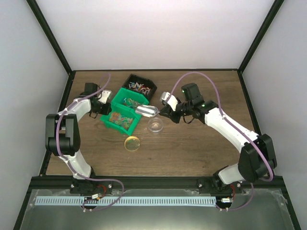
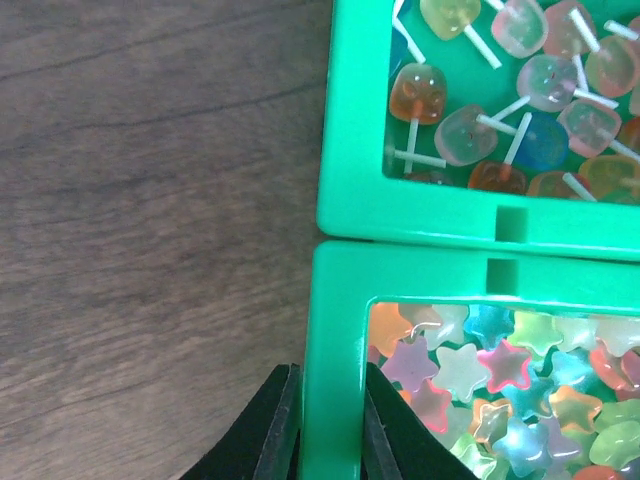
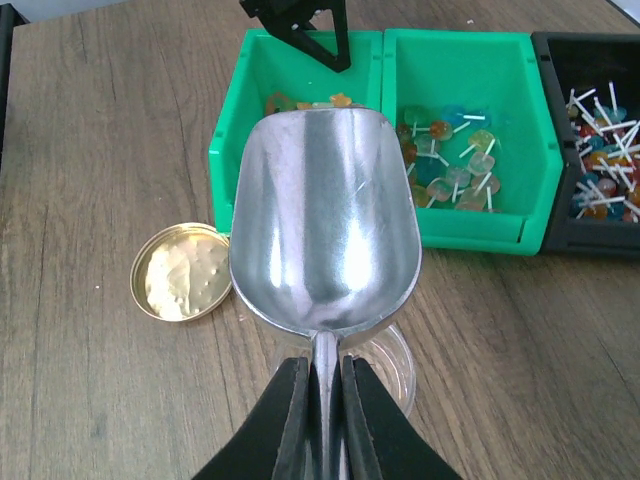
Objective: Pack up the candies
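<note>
The candies are star-shaped sweets [image 2: 500, 380] in the nearer green bin [image 2: 335, 330] and small lollipops [image 2: 520, 100] in the second green bin [image 3: 480, 225]. My left gripper [image 2: 330, 420] is part open around the side wall of the star bin, one finger outside and one inside. My right gripper [image 3: 322, 400] is shut on the handle of the silver scoop [image 3: 325, 220]. The scoop is empty and hovers over a clear jar [image 3: 390, 360], its mouth pointing at the green bins. In the top view the scoop [image 1: 147, 111] sits just right of the bins.
A round gold lid [image 3: 182, 272] lies on the wood left of the jar. A black bin [image 3: 590, 230] with more lollipops stands beside the second green bin. All three bins form a diagonal row in the top view [image 1: 140, 86].
</note>
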`<state>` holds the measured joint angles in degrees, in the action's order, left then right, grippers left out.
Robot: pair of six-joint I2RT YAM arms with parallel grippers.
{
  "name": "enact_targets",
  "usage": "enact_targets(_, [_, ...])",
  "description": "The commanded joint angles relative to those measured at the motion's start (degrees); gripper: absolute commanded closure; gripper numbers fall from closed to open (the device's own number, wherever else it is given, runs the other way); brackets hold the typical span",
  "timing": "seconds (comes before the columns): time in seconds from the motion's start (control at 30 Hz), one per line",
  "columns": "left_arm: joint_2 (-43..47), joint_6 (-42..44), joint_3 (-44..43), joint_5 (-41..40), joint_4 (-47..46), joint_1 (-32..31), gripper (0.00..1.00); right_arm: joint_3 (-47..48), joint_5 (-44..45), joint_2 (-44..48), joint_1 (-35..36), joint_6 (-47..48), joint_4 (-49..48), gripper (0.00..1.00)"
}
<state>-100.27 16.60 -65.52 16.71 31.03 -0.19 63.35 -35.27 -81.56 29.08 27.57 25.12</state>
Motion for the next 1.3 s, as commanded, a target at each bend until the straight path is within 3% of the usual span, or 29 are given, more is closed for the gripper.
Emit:
enact_targets(0.0, [1.83, -5.11, 0.09, 0.44, -4.92, 0.19, 0.83, 3.50, 0.33, -0.72, 0.62, 0.89, 0.42, 0.99])
enact_targets(0.17, [3.96, -1.83, 1.92, 2.81, -4.07, -3.60, 0.82, 4.55, 3.67, -2.73, 2.96, 1.18, 0.36, 0.99])
enact_targets(0.5, [8.34, -4.43, 8.06, 3.57, -5.14, -7.14, 0.82, 10.90, 14.53, -10.09, 10.30, 2.91, 7.78, 0.99])
enact_targets(1.27, [11.17, -10.61, 11.25, 3.98, -7.87, -7.72, 0.83, 29.10, 26.68, -24.60, 17.12, 1.74, 26.74, 0.99])
